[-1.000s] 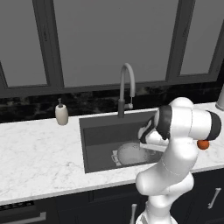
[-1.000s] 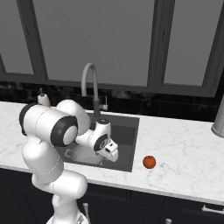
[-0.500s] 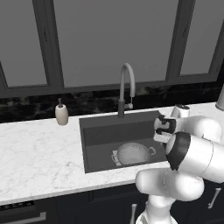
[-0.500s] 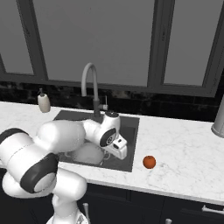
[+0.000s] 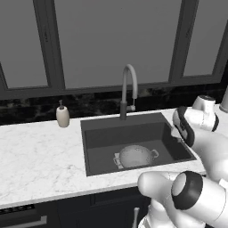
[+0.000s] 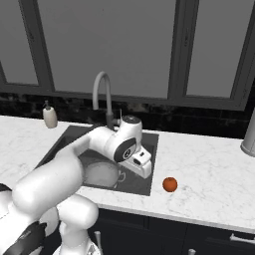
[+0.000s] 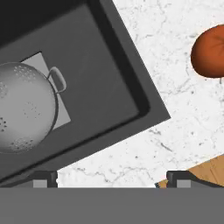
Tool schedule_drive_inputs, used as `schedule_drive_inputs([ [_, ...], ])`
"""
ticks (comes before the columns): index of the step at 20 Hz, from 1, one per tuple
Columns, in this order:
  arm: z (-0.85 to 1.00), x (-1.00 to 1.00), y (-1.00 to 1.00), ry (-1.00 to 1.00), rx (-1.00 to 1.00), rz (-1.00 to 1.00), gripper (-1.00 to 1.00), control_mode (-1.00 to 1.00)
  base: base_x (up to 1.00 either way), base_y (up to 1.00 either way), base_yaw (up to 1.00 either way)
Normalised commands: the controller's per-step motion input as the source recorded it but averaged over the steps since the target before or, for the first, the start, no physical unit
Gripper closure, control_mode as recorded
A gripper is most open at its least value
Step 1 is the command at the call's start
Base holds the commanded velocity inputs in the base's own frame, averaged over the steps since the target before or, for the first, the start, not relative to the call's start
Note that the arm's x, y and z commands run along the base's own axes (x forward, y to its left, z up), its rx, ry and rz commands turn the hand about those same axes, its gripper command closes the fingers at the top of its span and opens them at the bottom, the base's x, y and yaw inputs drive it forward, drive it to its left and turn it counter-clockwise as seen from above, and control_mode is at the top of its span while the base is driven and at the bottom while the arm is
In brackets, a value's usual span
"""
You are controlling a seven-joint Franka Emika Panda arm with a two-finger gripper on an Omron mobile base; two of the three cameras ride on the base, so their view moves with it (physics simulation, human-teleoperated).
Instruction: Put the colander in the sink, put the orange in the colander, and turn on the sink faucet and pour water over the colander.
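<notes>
The orange point(image 6: 170, 184) sits on the bench point(image 6: 209, 169) just beside the sink's point(image 6: 145, 149) front right corner, apart from the colander point(image 5: 135, 156) already resting in the basin. The gripper point(image 6: 142, 162) hangs wide open and empty over that sink edge; the orange lies to its right, probably a short reach away.

colander point(image 7: 24, 111): perforated matt metal | counter point(image 6: 214, 169): veined white marble | sink point(image 5: 151, 131): matt dark grey
</notes>
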Motion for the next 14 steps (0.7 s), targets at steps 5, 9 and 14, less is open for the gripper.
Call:
schedule_drive_inputs([
  [5,0.51,-0.42,-0.67,-0.08,0.00,0.00,-1.00,-1.00,0.00,0.00,0.00],
  [9,0.08,0.01,-0.64,-0.07,0.00,0.00,-1.00,-1.00,0.00,0.00,0.00],
  [14,0.01,0.30,-0.58,-0.03,0.01,0.00,-1.00,-1.00,0.00,0.00,0.00],
])
